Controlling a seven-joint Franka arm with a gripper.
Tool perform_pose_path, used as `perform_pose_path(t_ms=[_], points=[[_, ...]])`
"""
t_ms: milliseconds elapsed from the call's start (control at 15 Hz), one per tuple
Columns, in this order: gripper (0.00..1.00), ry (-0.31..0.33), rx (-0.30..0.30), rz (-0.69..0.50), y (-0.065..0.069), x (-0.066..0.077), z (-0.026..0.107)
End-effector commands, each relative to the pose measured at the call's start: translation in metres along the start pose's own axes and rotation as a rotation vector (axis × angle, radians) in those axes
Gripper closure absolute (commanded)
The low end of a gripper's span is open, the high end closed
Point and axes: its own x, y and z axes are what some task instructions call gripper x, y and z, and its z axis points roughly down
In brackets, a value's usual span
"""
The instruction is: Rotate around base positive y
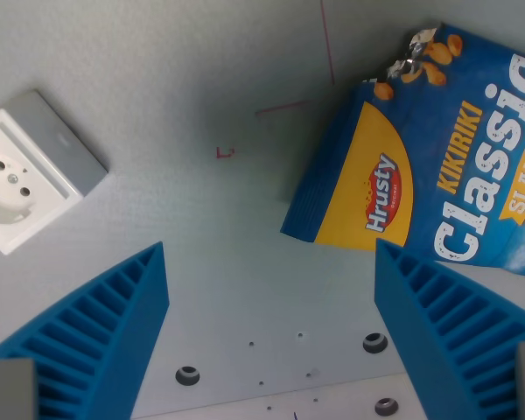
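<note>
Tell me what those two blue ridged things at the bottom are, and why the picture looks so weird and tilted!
Those blue ridged things are the two fingers of a robot's gripper, which is its hand. The picture comes from a camera fixed on the robot's wrist, looking down past the fingers, so it tilts whenever the wrist turns.

The fingers stand wide apart with nothing between them, so the hand is open and holds nothing.

Below is a grey table with small holes and a few thin red marks. On the wrist view's left lies a white wall socket on a grey plate. On the wrist view's right lies a blue and yellow snack bag with "Hrusty" and "Classic" printed on it. Part of the bag runs out of the picture.
</note>
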Motion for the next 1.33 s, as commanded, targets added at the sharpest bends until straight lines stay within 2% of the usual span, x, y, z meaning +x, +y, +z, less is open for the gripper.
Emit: perform_pose_path(t_ms=[67, 1333], points=[[0.0, -0.009, -0.001, 0.0, 0.0001, 0.0003, -0.002], [0.0, -0.259, -0.042, -0.001, 0.0001, 0.0003, -0.002]])
